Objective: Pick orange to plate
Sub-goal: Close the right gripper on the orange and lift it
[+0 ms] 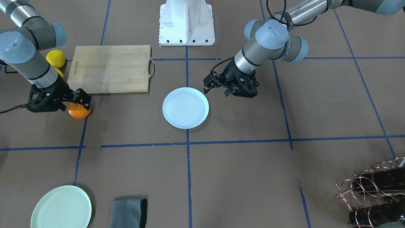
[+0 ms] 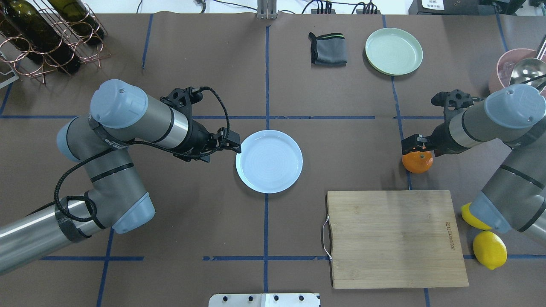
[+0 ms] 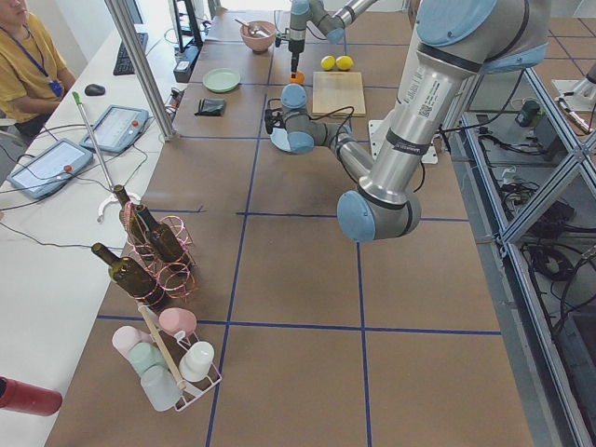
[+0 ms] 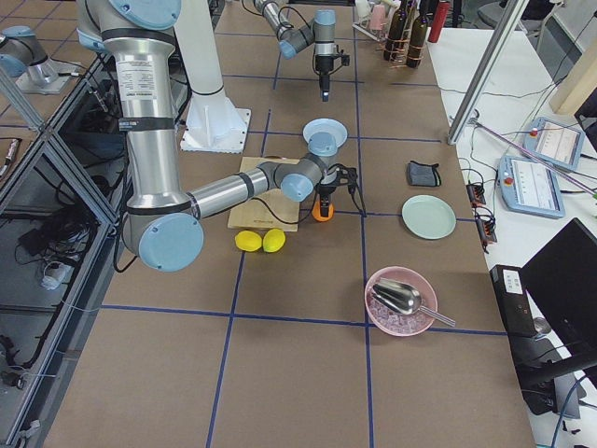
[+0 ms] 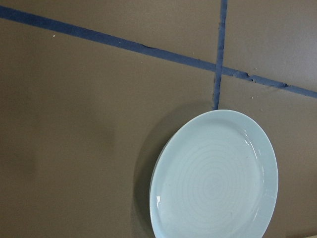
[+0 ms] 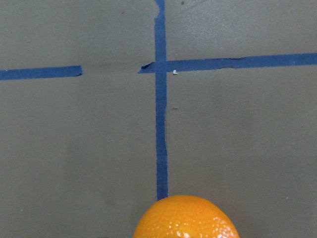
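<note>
The orange (image 2: 417, 163) rests on the brown table over a blue tape line, just beyond the cutting board's far right corner. My right gripper (image 2: 416, 146) hangs directly over it, open, with its fingers down around the fruit's top. The right wrist view shows only the orange (image 6: 185, 218) at the bottom edge, sitting on the table. The pale bluish-white plate (image 2: 269, 161) lies empty at the table's centre. My left gripper (image 2: 232, 146) hovers at the plate's left rim and is open and empty. In the left wrist view the plate (image 5: 214, 178) fills the lower right.
A wooden cutting board (image 2: 396, 238) lies near the robot on the right, with two lemons (image 2: 489, 249) beside it. A pale green plate (image 2: 393, 51) and a grey cloth (image 2: 328, 49) sit at the far side. A pink bowl (image 2: 507, 64) holds a ladle. A wine rack (image 2: 47, 38) stands far left.
</note>
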Action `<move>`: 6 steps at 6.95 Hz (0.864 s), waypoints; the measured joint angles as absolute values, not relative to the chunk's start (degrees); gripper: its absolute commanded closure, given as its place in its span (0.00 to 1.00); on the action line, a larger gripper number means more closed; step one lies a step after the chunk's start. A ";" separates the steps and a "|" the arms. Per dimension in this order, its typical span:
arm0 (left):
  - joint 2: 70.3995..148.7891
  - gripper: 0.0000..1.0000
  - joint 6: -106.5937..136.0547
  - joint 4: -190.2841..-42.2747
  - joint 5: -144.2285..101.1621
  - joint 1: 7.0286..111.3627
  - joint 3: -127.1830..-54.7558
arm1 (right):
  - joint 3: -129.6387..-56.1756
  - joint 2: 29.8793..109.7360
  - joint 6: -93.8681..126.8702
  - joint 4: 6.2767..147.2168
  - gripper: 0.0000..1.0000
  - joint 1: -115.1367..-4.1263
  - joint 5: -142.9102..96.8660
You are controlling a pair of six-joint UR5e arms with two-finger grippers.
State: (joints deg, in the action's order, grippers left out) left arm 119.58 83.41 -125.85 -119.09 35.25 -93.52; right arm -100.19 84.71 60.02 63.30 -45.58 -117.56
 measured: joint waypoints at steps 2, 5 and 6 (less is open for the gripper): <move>119.40 0.00 83.68 -125.99 -119.09 35.32 -93.58 | -98.67 84.38 59.73 63.26 0.00 -45.12 -117.11; 119.27 0.00 83.82 -126.03 -119.09 35.40 -93.85 | -97.61 83.94 59.76 63.20 0.59 -43.80 -115.69; 119.22 0.00 83.84 -126.04 -119.09 35.42 -93.97 | -97.61 83.94 59.80 63.18 1.00 -43.69 -115.60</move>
State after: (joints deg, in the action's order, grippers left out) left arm 119.22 83.84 -126.04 -119.09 35.42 -93.97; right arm -97.61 83.94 59.80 63.18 -43.69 -115.60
